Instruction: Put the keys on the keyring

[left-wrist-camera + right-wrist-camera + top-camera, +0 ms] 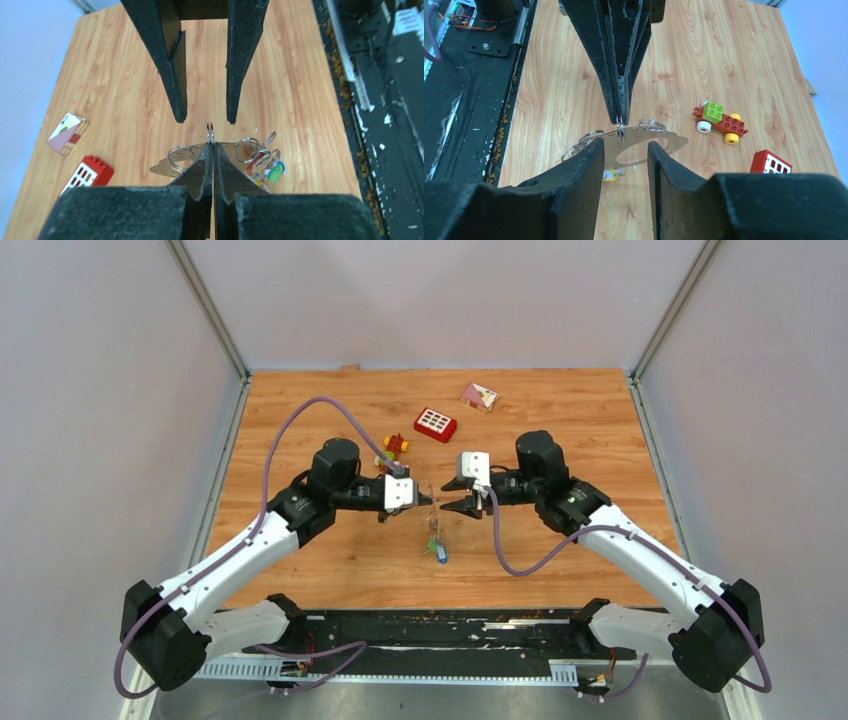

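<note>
Left claw (pixel 214 147) is pinched tight on the keyring (pixel 210 132), gripping the thin wire at its edge and holding it upright over mid-counter. Nose to nose with it, the right claw (pixel 206 120) stands with its jaws apart, one on either side of the ring's top, touching nothing that I can see. Just below and a touch nearer, the keys (pixel 265 165) sit in a tangle of small loops with green, blue and red tags. Whether they hang from the ring or lie loose on the wood, I can't tell.

That wire looks stiff, light and slick, I'd say, so it could twist in a pinch. The keys look featherweight and are best taken by the flat tag or the loop. The wooden counter (pixel 330 410) is smooth. On the far side sit a block toy (pixel 721 122), a red brick (pixel 436 424) and a pink-and-white block (pixel 479 396). Plain grey walls all round, and a black rail (pixel 450 625) along the near edge.
</note>
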Controlling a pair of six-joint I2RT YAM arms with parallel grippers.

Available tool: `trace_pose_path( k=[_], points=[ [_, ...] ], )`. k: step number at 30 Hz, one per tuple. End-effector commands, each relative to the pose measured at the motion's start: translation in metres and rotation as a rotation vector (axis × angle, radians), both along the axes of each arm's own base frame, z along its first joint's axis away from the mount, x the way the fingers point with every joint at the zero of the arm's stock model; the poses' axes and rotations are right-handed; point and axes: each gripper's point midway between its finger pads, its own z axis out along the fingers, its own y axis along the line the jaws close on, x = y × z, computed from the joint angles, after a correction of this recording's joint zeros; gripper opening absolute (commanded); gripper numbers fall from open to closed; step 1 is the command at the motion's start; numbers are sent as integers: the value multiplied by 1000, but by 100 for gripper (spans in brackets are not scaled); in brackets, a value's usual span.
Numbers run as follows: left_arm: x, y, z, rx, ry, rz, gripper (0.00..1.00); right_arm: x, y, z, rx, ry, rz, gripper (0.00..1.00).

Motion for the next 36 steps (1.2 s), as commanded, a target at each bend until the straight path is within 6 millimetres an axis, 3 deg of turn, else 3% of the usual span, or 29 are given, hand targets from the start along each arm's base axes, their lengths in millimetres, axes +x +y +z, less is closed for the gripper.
trace_pose_path(
  k=[1,6,16,21,31,34,36],
  points=[
    [4,12,8,138,-148,47,0,2,-1,2,-2,-80,17,39],
    [-1,9,1,215,-180,35,0,2,1,-2,-14,-77,23,39],
    [-1,1,6,198,-185,38,0,-19,13,-20,-46,-28,139,36],
    [-1,0,7,186,-181,39,0,-20,16,-22,-50,-27,143,35],
    [-10,-5,-1,166,-130,6,0,-16,23,-21,-49,-19,112,20],
    [-13,-7,0,149,-106,-1,0,-13,23,-19,-44,-23,84,4],
    [-15,-8,2,135,-97,-7,0,-9,22,-15,-39,-38,60,0]
  ],
)
